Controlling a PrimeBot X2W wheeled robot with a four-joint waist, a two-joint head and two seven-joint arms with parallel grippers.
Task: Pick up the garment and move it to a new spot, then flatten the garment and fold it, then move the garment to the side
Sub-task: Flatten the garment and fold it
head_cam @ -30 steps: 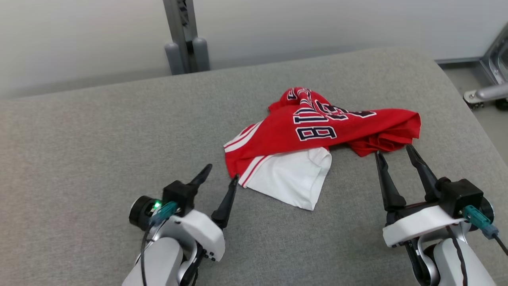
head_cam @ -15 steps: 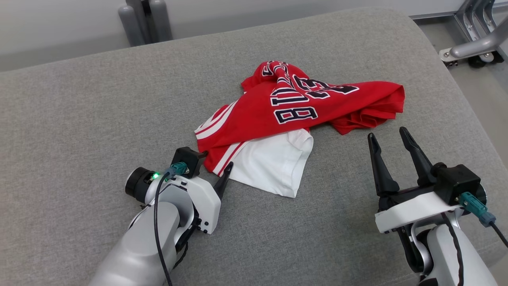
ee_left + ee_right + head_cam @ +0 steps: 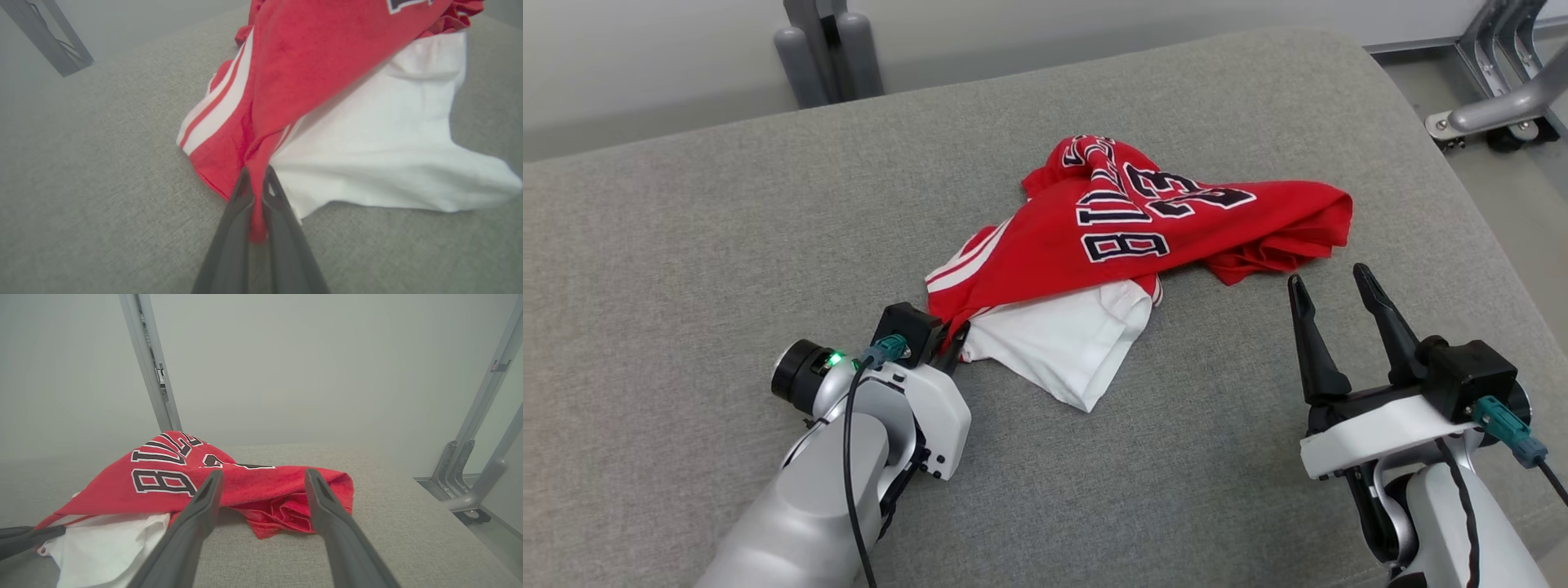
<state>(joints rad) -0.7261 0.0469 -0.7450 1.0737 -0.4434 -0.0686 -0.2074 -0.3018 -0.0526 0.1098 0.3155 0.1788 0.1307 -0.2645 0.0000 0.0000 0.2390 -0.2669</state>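
Observation:
The garment [image 3: 1127, 237] is a crumpled red jersey with dark lettering, white stripes and a white panel, lying mid-surface on the grey cushion [image 3: 686, 245]. My left gripper [image 3: 954, 336] is shut on the garment's near-left red edge, and the cloth rises taut from that pinch. In the left wrist view the red fabric [image 3: 302, 69] is clamped between the two dark fingers of the left gripper [image 3: 256, 173]. My right gripper [image 3: 1327, 282] stands open just short of the garment's right end, touching nothing; in its own view the right gripper [image 3: 263, 475] frames the bunched red folds [image 3: 286, 512].
A grey upright post [image 3: 827, 45] stands behind the cushion's far edge. Metal frame legs [image 3: 1499, 98] sit on the floor past the cushion's right corner. The cushion's rounded right edge [image 3: 1486, 269] drops off close to my right gripper.
My left gripper moved forward onto the garment's near-left edge and shut on it. The right gripper stayed open. The head view shifted between the earliest frame and now.

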